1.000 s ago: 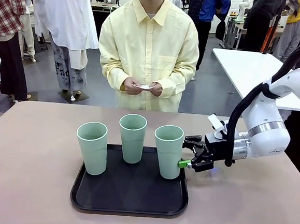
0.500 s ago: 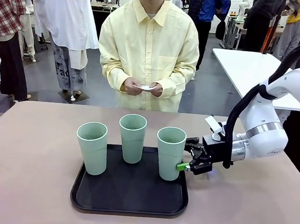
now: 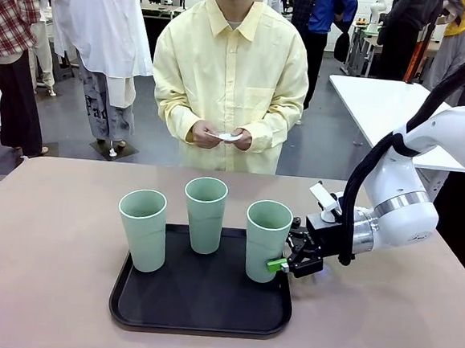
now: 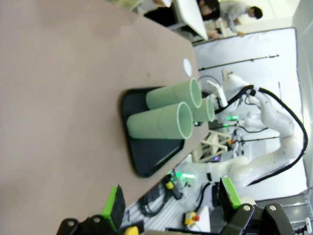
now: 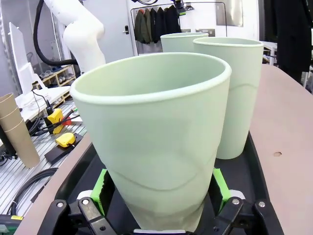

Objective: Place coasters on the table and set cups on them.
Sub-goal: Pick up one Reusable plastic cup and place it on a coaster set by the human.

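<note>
Your right arm (image 3: pixel 404 196) comes in from the right side, elbow raised, forearm bent down and running level toward the middle. Your right gripper (image 3: pixel 289 247) sits low and points sideways to your left, one finger nearer you and one farther, jaws spread wide with the green pads (image 5: pixel 102 188) facing inward. Your left gripper (image 4: pixel 171 200) has its jaws well apart.

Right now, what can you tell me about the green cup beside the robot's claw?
It is a tall, handleless tumbler of pale mint-green plastic, tapering toward its base, empty and upright. It stands at the right end of the black tray. The right gripper has its open jaws either side of the lower wall; whether they touch it is unclear.
</note>
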`<action>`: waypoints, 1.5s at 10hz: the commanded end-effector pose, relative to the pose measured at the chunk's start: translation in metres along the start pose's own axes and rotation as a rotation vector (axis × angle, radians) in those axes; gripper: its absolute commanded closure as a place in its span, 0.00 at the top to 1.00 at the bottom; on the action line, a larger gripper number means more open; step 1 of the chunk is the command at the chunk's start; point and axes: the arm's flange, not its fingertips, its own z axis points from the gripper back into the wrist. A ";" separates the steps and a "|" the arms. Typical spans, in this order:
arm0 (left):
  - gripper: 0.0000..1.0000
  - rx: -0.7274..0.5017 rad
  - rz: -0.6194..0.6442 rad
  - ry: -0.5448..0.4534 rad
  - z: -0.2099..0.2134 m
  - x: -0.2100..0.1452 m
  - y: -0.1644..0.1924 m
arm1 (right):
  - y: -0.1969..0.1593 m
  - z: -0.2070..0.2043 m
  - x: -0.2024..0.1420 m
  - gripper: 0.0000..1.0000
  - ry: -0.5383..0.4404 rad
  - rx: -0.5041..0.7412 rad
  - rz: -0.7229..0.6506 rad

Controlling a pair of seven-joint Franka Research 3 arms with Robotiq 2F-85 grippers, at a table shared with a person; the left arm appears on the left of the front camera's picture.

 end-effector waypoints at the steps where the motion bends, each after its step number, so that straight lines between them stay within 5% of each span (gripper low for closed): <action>1: 1.00 -0.017 -0.016 -0.010 0.001 0.001 0.000 | 0.003 -0.005 0.003 1.00 -0.020 0.000 0.021; 4: 1.00 -0.017 -0.016 -0.010 0.001 0.001 0.000 | 0.003 -0.003 0.003 0.09 -0.022 -0.003 0.029; 5: 1.00 -0.017 -0.016 -0.010 0.001 0.001 0.000 | 0.003 -0.003 0.002 0.00 -0.022 -0.005 0.024; 7: 1.00 -0.017 -0.016 -0.010 0.001 0.001 0.000 | 0.010 0.003 0.012 0.00 0.003 -0.089 -0.016; 9: 1.00 -0.017 -0.016 -0.010 0.001 0.001 0.000 | 0.042 0.025 0.070 0.00 0.051 -0.247 -0.150; 10: 1.00 -0.017 -0.016 -0.010 0.001 0.001 0.000 | 0.056 0.036 0.101 0.00 0.057 -0.289 -0.114; 15: 1.00 -0.017 -0.016 -0.010 0.001 0.001 0.000 | 0.077 0.044 0.168 0.00 0.061 -0.328 -0.078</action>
